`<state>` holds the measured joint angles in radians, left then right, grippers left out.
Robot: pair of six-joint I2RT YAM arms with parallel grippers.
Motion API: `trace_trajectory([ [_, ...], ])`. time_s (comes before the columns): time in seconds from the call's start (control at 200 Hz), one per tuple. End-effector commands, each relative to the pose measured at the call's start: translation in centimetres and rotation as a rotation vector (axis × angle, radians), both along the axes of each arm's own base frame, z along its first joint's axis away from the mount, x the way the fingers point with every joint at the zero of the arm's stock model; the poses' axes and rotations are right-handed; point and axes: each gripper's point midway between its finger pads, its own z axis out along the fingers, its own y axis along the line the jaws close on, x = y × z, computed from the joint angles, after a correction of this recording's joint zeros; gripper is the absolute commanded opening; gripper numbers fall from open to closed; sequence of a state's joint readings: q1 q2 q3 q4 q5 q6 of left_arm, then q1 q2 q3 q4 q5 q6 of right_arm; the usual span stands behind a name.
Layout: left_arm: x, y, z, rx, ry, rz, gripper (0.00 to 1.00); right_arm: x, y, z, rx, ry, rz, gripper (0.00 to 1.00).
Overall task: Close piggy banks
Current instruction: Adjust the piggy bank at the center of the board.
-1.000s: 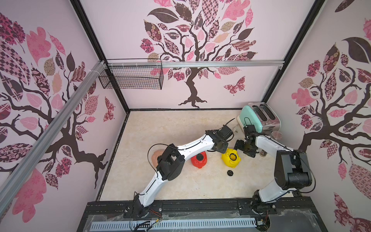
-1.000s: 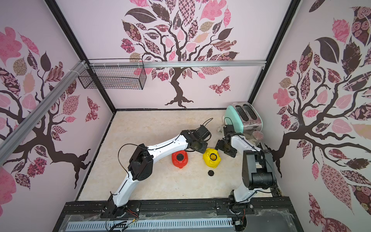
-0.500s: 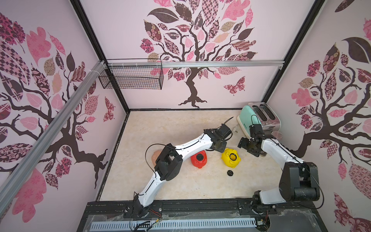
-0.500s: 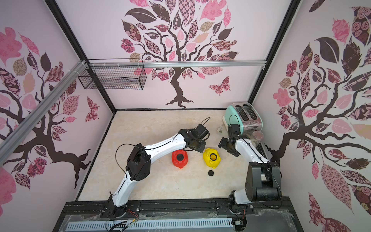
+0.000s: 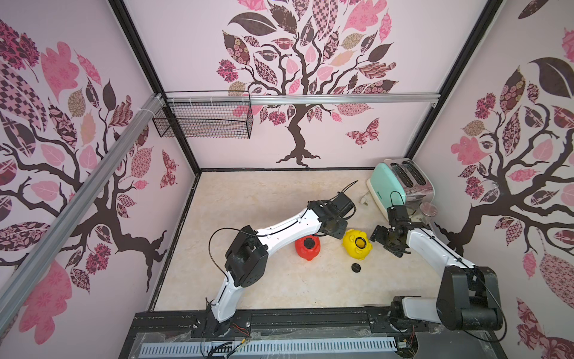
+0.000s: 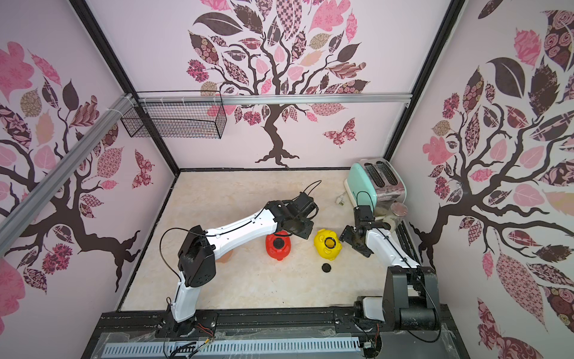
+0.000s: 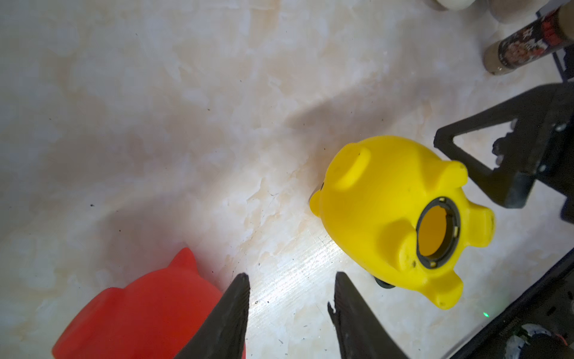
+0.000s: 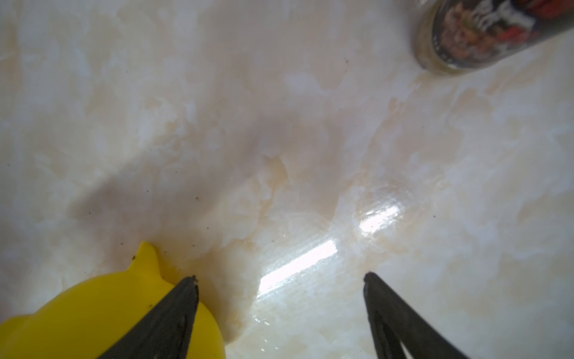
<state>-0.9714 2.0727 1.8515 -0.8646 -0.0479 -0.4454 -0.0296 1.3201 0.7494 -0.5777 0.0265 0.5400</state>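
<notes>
Working on the yellow piggy bank point(image 7: 372, 199), belly-up on the counter point(image 5: 273, 202), hole unplugged (red piggy bank point(image 5: 307, 247) beside it looks already capped). Hovering with left claw point(image 7: 292, 279) parted, empty, between the two; right claw point(image 8: 279, 279) spread wide, empty, just beside the yellow. Next, probably: pick up the loose black plug point(image 5: 356, 267) nearby and press it squarely in.
</notes>
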Motion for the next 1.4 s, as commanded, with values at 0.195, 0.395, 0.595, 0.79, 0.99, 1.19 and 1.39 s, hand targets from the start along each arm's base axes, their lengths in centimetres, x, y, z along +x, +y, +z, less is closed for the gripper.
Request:
trace_trajectory([
  [0.195, -2.7, -0.7, -1.5, 0.030, 0.068, -0.064, 0.46, -0.6, 0.8, -0.1, 0.052, -0.007, 0.003, 0.86],
  [0.395, -2.8, -1.2, -2.6, 0.043, 0.091, -0.079, 0.46, -0.8, 1.5, -0.5, 0.092, 0.008, 0.020, 0.85],
  [0.595, -2.4, -1.7, -3.7, 0.059, 0.106, -0.088, 0.45, -1.2, 2.3, -1.1, 0.133, 0.016, 0.033, 0.85],
  [0.79, -1.2, -1.2, -4.5, 0.070, 0.109, -0.068, 0.45, -1.2, 3.2, -1.5, 0.190, 0.023, 0.046, 0.85],
  [0.99, 0.1, -0.5, -4.6, 0.075, 0.099, -0.051, 0.45, -0.9, 4.0, -1.4, 0.239, 0.007, 0.049, 0.84],
  [1.19, 1.4, -0.5, -4.2, 0.070, 0.085, -0.044, 0.45, -0.7, 5.3, -1.5, 0.318, 0.001, 0.062, 0.83],
  [1.39, 2.0, -0.5, -4.3, 0.071, 0.081, -0.043, 0.46, -0.6, 5.9, -1.6, 0.350, -0.005, 0.067, 0.83],
])
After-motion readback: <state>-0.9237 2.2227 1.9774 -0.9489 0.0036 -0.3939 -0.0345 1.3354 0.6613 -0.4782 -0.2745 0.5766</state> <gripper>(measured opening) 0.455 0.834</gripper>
